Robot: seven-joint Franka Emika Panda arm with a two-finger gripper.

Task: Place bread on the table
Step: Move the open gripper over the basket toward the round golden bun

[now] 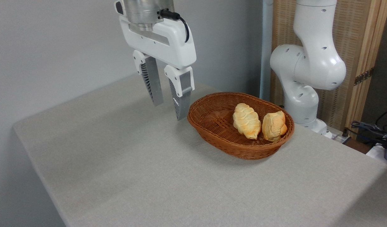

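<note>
The bread point(274, 125), a stubby orange-golden knotted roll, leans against the right inner wall of a brown wicker basket point(212, 126). A paler, longer ridged roll point(246, 121) lies just left of it in the same basket. The basket stands on the grey-beige cloth table point(133, 170). My gripper point(169, 112) hangs open above the table, just left of the basket's rim, with nothing between its fingers.
The arm's white base and joints point(307, 69) rise behind the basket at the right. A wooden slatted screen point(354, 37) stands behind them. Cables point(373, 129) lie off the table's far right edge. A grey wall backs the table's left side.
</note>
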